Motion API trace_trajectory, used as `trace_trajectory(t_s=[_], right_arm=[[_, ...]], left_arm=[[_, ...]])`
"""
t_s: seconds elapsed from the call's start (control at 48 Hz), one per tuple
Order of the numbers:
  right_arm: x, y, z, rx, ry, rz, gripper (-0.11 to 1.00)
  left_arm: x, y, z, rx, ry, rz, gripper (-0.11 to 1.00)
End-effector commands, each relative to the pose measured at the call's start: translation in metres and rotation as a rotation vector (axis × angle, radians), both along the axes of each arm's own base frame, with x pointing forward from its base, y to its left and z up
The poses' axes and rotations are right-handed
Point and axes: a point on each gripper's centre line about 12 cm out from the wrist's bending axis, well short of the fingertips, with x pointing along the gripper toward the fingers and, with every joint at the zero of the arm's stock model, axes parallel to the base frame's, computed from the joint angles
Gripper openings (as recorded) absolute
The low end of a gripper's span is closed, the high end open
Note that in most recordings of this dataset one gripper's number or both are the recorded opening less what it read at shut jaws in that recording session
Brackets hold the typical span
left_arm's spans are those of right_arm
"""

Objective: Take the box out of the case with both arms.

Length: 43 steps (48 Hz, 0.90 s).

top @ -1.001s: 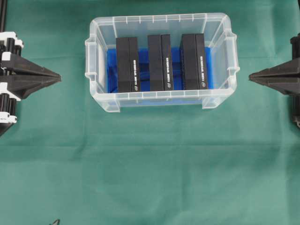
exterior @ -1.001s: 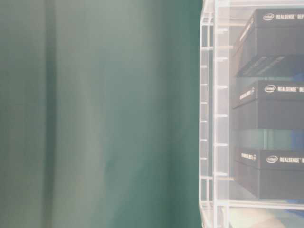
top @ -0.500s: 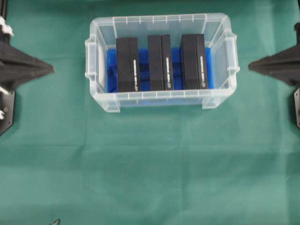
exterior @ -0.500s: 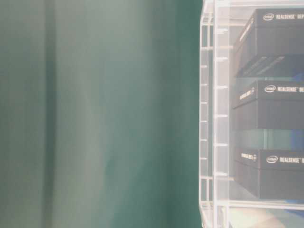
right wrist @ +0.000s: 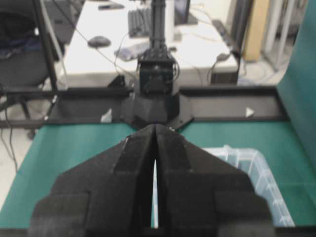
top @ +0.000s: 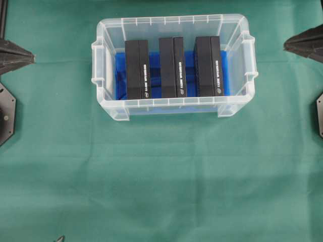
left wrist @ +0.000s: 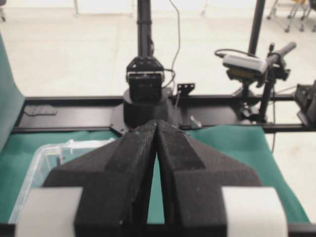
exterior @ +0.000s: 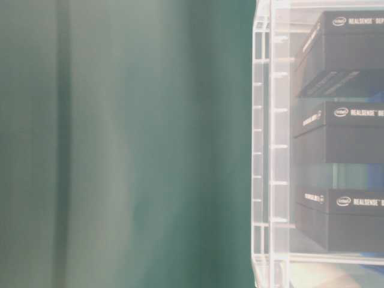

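The clear plastic case (top: 174, 20) stands at the far middle of the green cloth, lined with a blue sheet (top: 154, 65). Three black boxes stand on edge inside it: left (top: 138, 69), middle (top: 172, 67), right (top: 209, 66). The table-level view shows them through the case wall (exterior: 270, 144). My left gripper (top: 32, 57) is shut and empty at the left edge, well clear of the case. At the right edge my right gripper (top: 286, 45) is likewise shut on nothing. In the wrist views the left gripper (left wrist: 156, 123) and the right gripper (right wrist: 155, 127) have their tips together, each with a corner of the case (left wrist: 44, 158) (right wrist: 256, 168) below.
Green cloth (top: 161, 176) covers the table. Black arm base plates sit at the left edge (top: 6, 113) and the right edge (top: 319, 116). Beyond the table each wrist view shows the opposite arm's base (left wrist: 144, 84) (right wrist: 157, 74) on a black frame.
Both grippers have drawn back toward the side edges and the far side of the overhead view. They stayed shut. The case and boxes have not moved.
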Motion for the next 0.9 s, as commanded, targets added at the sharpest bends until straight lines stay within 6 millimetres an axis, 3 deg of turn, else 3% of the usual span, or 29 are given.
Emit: trace_trajectory(t_s=[0.0, 0.146, 0.334, 0.563, 0.73, 0.876], right_arm=[[-0.001, 0.001, 0.009, 0.008, -0.009, 0.003, 0.00], [-0.002, 0.000, 0.005, 0.012, 0.035, 0.002, 0.00], [-0.006, 0.000, -0.009, 0.043, 0.225, -0.003, 0.00], [-0.022, 0.000, -0.037, 0.140, 0.618, -0.049, 0.00], [-0.032, 0.000, -0.055, 0.168, 0.884, -0.088, 0.00], [-0.043, -0.001, -0.079, 0.157, 1.187, -0.121, 0.00]], left_arm=[[0.001, -0.001, 0.008, 0.001, -0.012, -0.006, 0.00], [0.001, -0.004, 0.002, 0.002, 0.043, -0.018, 0.00], [0.000, -0.012, -0.012, -0.035, 0.270, -0.051, 0.00], [-0.008, -0.018, -0.033, -0.169, 0.655, -0.025, 0.00], [-0.022, -0.023, -0.061, -0.174, 1.008, 0.020, 0.00], [-0.031, -0.024, -0.074, -0.153, 1.204, 0.056, 0.00]])
